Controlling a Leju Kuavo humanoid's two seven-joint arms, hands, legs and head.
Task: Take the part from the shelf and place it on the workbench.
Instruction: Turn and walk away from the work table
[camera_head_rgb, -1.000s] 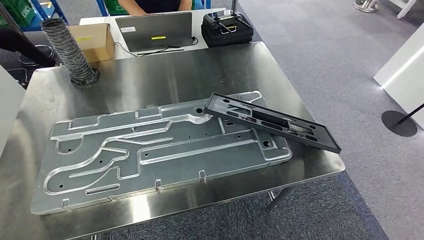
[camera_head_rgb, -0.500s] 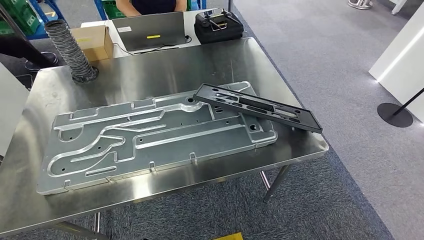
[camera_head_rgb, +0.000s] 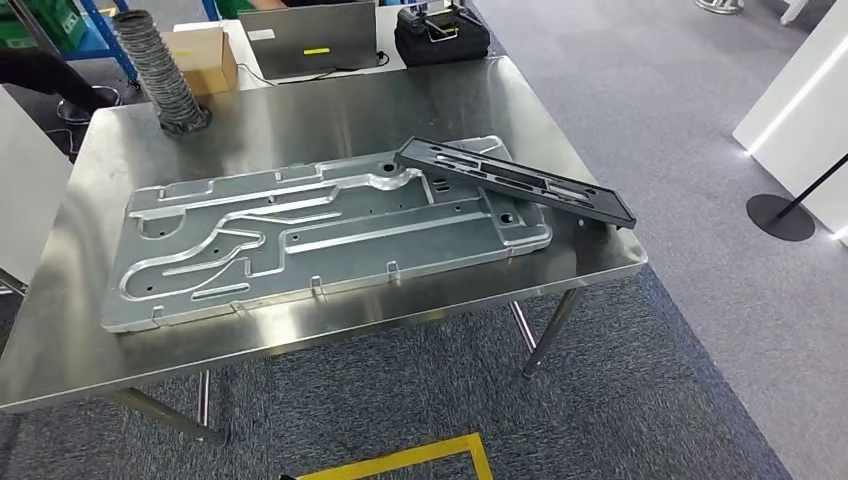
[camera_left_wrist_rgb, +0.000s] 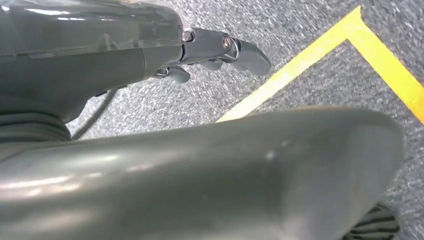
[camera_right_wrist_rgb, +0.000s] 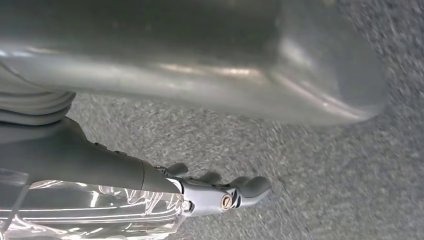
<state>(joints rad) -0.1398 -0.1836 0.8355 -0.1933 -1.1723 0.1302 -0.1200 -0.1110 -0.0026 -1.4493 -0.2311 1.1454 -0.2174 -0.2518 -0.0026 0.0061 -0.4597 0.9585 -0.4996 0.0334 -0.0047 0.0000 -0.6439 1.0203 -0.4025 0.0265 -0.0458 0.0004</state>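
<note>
A steel workbench (camera_head_rgb: 330, 105) stands on grey carpet (camera_head_rgb: 690, 330), seen from above and in front. Most of its top is taken by a large flat aluminium plate (camera_head_rgb: 330, 240) with raised channels, its long side running roughly parallel to the near edge of the workbench. The part (camera_head_rgb: 515, 182), a long narrow black frame with slotted openings, lies at the workbench's right side. Its long axis runs diagonally: one end rests on top of the plate's far right corner, and the other end points toward the near right corner of the workbench, reaching close to the right edge. At the far left corner of the workbench a grey ribbed hose (camera_head_rgb: 160, 70) stands upright. Beyond the far edge, on another table, sit a laptop (camera_head_rgb: 305, 38), a cardboard box (camera_head_rgb: 205, 58) and a black case (camera_head_rgb: 440, 35). Yellow floor tape (camera_head_rgb: 420, 458) marks the carpet in front of the workbench. The left hand (camera_left_wrist_rgb: 220, 50) hangs over the carpet beside a yellow tape corner, fingers loosely extended and holding nothing. The right hand (camera_right_wrist_rgb: 220, 192) also hangs over the carpet, fingers apart and empty.
</note>
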